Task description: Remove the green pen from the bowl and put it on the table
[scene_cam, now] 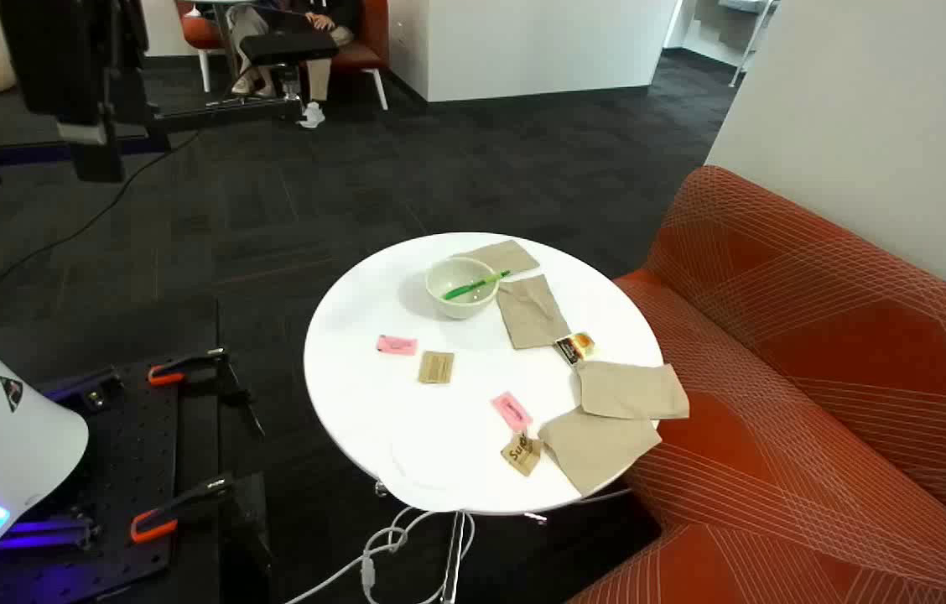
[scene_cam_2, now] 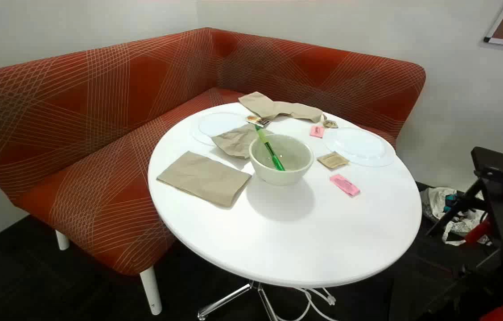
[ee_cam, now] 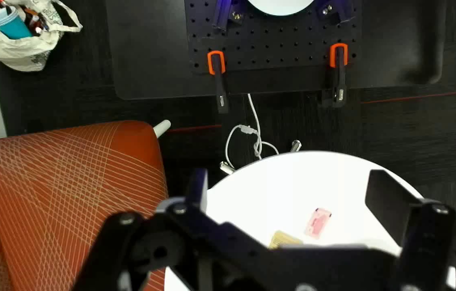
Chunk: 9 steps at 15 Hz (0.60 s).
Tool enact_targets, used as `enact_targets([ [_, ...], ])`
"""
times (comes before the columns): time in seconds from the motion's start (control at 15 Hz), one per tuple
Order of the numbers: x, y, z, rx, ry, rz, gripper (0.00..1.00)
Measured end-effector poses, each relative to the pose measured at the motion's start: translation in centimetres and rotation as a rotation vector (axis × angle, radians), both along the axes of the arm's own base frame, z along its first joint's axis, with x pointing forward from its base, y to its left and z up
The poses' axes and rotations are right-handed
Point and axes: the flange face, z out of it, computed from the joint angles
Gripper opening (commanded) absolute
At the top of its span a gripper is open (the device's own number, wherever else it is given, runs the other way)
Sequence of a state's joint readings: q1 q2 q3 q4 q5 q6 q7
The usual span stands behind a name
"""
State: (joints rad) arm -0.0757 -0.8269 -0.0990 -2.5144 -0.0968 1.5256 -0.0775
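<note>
Tool apart from slim green pen

In an exterior view: bowl on counter. Pen in bowl, lower end down inside, upper end out over rear-left rim. Front napkin just left of bowl; middle napkin left and behind, small packet at its far end. Two far napkins along the distant edge. Right of bowl: side packet, nearer packet in front of it. Rear packets side by side, back right. Couch behind counter and round its left. In an exterior view: arm base left of counter, couch right.
</note>
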Motion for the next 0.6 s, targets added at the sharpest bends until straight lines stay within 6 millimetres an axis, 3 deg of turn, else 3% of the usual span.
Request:
enact_targets([
  [0.6, 0.76, 0.25, 0.27, -0.001, -0.028, 0.010, 1.00],
])
